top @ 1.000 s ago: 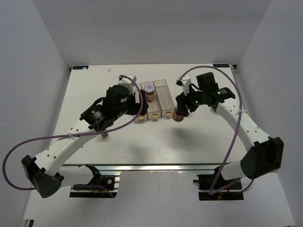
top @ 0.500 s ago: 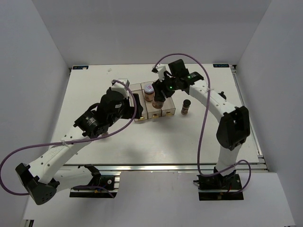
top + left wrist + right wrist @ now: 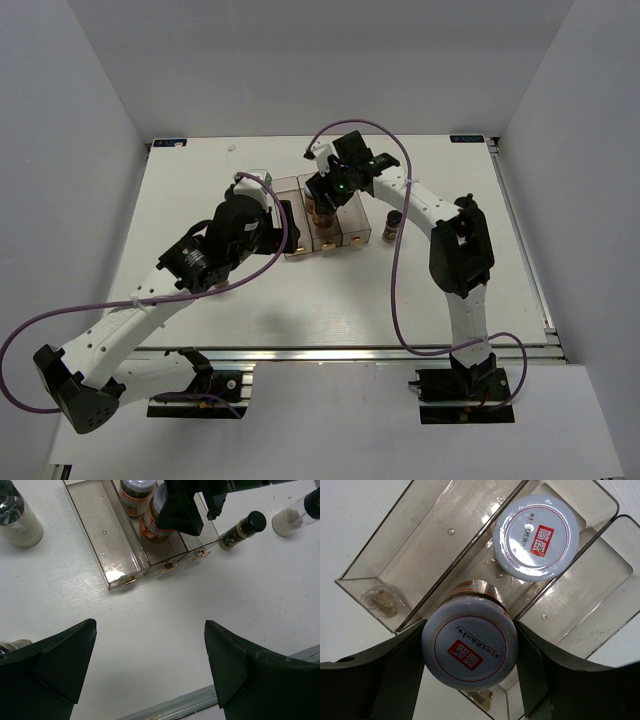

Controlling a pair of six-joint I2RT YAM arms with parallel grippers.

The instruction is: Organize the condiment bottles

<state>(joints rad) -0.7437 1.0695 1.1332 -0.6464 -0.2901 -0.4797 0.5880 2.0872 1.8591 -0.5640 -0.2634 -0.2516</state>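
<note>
My right gripper (image 3: pixel 323 200) (image 3: pixel 470 647) is shut on a wide brown jar with a pale lid (image 3: pixel 470 647) (image 3: pixel 151 524). It holds the jar upright in the front end of the middle compartment of the clear tray (image 3: pixel 356 212) (image 3: pixel 410 545). A second pale-lidded brown jar (image 3: pixel 536 537) (image 3: pixel 135 491) stands behind it in the same compartment. A slim dark bottle with a black cap (image 3: pixel 393 226) (image 3: pixel 242 528) stands on the table right of the tray. Two white jars (image 3: pixel 17 517) (image 3: pixel 292 515) stand off the tray's two sides. My left gripper (image 3: pixel 288 222) (image 3: pixel 150 665) is open and empty, in front of the tray.
The tray's left compartment (image 3: pixel 102 535) and right compartment (image 3: pixel 580 605) hold nothing. A bit of another bottle (image 3: pixel 12 644) shows behind my left finger. The table's metal front edge (image 3: pixel 170 707) lies below the left gripper.
My right gripper carried the brown jar from the table right of the tray leftward into the middle compartment, uncovering the slim bottle. The left arm drew back slightly, then stayed still.
</note>
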